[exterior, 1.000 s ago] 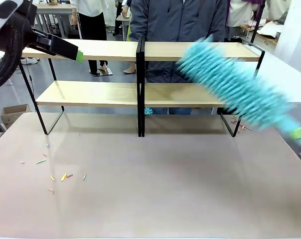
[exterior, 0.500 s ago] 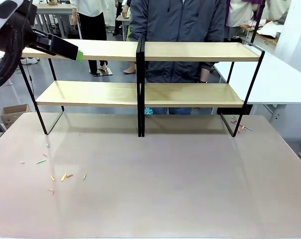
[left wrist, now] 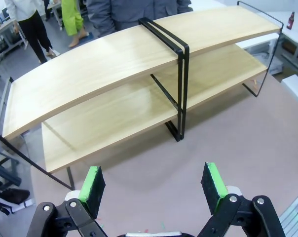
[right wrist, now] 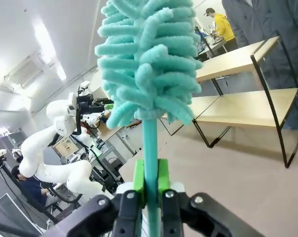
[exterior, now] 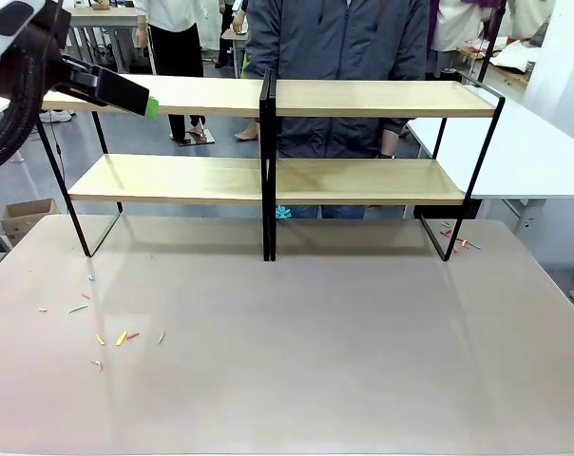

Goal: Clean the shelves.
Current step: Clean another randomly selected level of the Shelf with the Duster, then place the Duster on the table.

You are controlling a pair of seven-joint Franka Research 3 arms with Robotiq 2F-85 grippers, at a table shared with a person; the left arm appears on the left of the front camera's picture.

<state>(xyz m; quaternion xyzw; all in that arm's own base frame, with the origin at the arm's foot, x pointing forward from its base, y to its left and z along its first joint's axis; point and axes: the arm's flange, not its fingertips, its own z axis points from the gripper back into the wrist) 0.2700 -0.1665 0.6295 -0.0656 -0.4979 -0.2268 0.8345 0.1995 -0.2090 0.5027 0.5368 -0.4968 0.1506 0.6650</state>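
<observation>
The two-tier light-wood shelves in a thin black metal frame stand bare at the far side of the beige-pink tabletop, a person close behind; the right gripper pinches the thin stem of a fluffy turquoise duster; the left gripper hangs spread and empty above the rack; risks, by judgement: the slender stem twisting in the pinch, the head catching the central post, swept scraps spreading further

Grey floor beyond the beige counter. White table at right, cardboard box low at left. Bright strip lights across a white ceiling. More tables far back.
</observation>
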